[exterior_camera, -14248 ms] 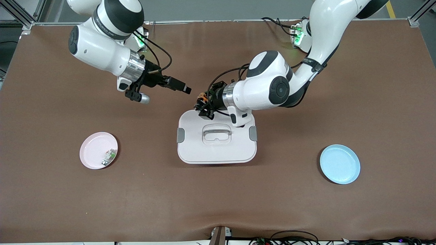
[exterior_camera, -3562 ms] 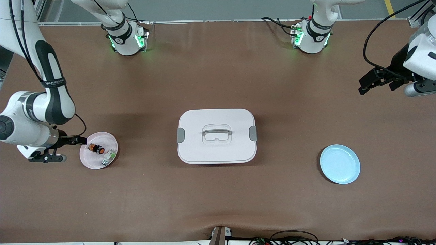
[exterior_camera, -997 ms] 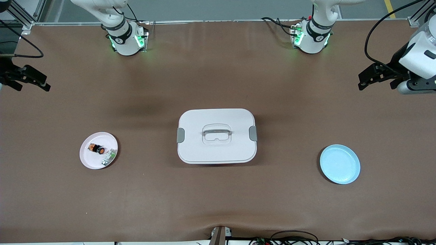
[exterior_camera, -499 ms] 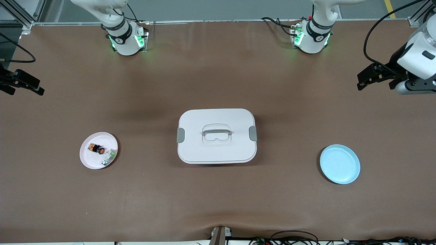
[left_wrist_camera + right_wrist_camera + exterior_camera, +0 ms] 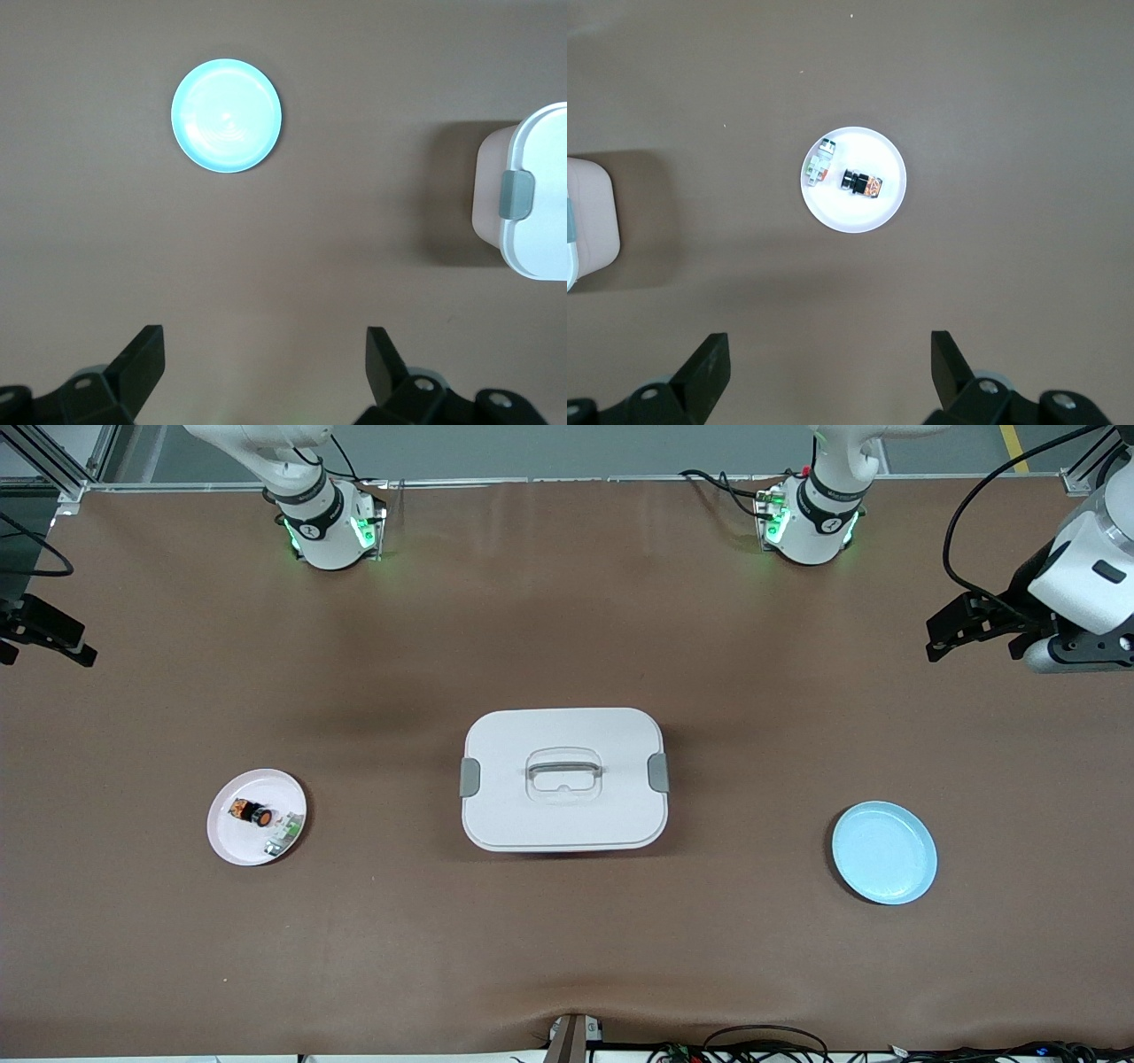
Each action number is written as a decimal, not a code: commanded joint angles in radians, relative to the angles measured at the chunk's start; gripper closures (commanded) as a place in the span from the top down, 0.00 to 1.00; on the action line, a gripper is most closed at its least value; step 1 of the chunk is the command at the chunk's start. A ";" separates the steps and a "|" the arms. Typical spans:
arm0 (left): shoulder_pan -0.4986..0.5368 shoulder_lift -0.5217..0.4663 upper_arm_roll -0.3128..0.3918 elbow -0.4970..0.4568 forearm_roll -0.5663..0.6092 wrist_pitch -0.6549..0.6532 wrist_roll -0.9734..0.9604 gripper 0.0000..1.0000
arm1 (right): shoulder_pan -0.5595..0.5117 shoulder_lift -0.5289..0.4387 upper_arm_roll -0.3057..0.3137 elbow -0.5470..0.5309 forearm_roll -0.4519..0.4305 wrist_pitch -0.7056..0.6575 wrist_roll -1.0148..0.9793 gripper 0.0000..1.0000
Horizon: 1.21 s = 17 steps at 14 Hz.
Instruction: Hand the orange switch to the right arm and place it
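The orange switch lies on its side on the pink plate, beside a small green-and-white part. The right wrist view shows the switch on the plate too. My right gripper is open and empty, high over bare table at the right arm's end; its fingers stand wide apart. My left gripper is open and empty, over bare table at the left arm's end, and its fingers are also wide apart.
A white lidded box with a handle and grey clips stands mid-table. A light blue plate lies toward the left arm's end, also in the left wrist view. The box edge shows in both wrist views.
The switch went from my left gripper to the pink plate. Over the last second my right gripper has drawn away toward the right arm's end of the table. The left gripper has moved up and away since it held the switch.
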 commanded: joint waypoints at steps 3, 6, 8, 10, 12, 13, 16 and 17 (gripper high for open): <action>-0.005 -0.002 0.002 0.000 -0.006 0.006 0.018 1.00 | -0.009 0.012 0.003 0.024 -0.012 -0.050 0.007 1.00; 0.001 -0.002 0.003 0.009 -0.007 0.006 0.021 1.00 | -0.009 0.021 0.003 0.024 -0.012 -0.051 0.008 1.00; 0.001 0.000 0.003 0.009 -0.009 0.006 0.020 1.00 | -0.007 0.028 0.003 0.024 -0.012 -0.051 0.007 1.00; 0.001 0.001 0.003 0.009 -0.012 0.006 0.018 1.00 | -0.007 0.029 0.003 0.024 -0.012 -0.051 0.007 1.00; 0.001 0.000 0.005 0.009 -0.009 0.004 0.020 1.00 | -0.007 0.028 0.003 0.026 -0.012 -0.050 0.007 1.00; 0.001 0.000 0.005 0.009 -0.009 0.004 0.020 1.00 | -0.007 0.028 0.003 0.029 -0.012 -0.050 0.007 1.00; -0.001 0.000 0.005 0.009 -0.009 0.004 0.014 1.00 | -0.009 0.029 0.003 0.031 -0.010 -0.050 0.005 1.00; -0.001 0.000 0.005 0.009 -0.011 0.004 0.014 1.00 | -0.009 0.032 0.003 0.031 -0.010 -0.050 0.007 1.00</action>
